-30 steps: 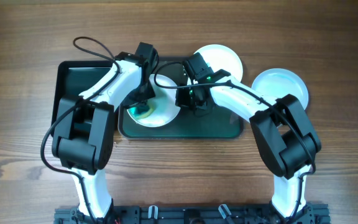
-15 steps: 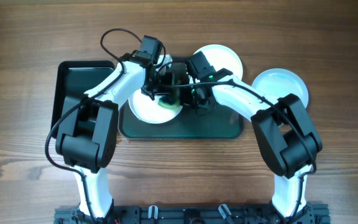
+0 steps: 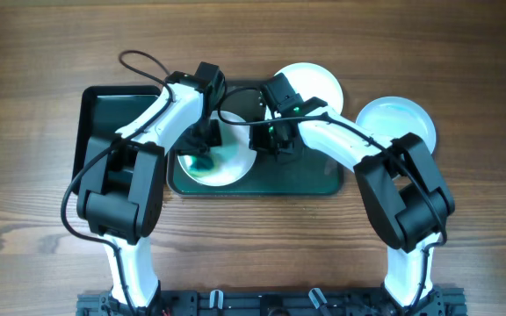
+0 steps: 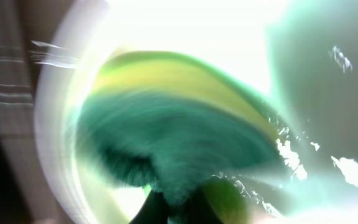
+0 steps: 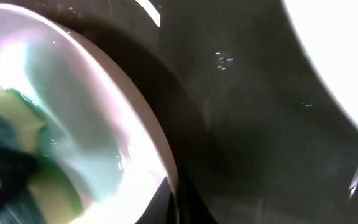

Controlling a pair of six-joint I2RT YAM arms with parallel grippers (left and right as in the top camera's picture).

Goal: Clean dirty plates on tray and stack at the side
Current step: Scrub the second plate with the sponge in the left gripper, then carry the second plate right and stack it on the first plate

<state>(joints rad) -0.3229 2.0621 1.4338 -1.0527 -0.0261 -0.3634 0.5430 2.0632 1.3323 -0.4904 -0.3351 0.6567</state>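
One smaller dark tray (image 3: 104, 114) sat at left. Beside it the left gripper (image 3: 202, 154), jaws clenched on the one sponge (image 3: 200, 163), pressed the smeared plate (image 3: 231, 162) on the green tray (image 3: 306, 180) at centre. The right gripper (image 3: 266, 145) pinched that plate's right rim. A hard scrub could probably wrench the rim free and skid the plate. There were three plates in all: a second plate (image 3: 314, 83) at upper centre and a third plate (image 3: 402, 118) at right on the surface.

Your overhead was evenly lit and sharp, shadows soft. Your left wrist view blew out white on the plate (image 4: 185, 25), the sponge (image 4: 179, 137) smeared by blur. Your right wrist view had plate glare and a dim tray (image 5: 260, 137).
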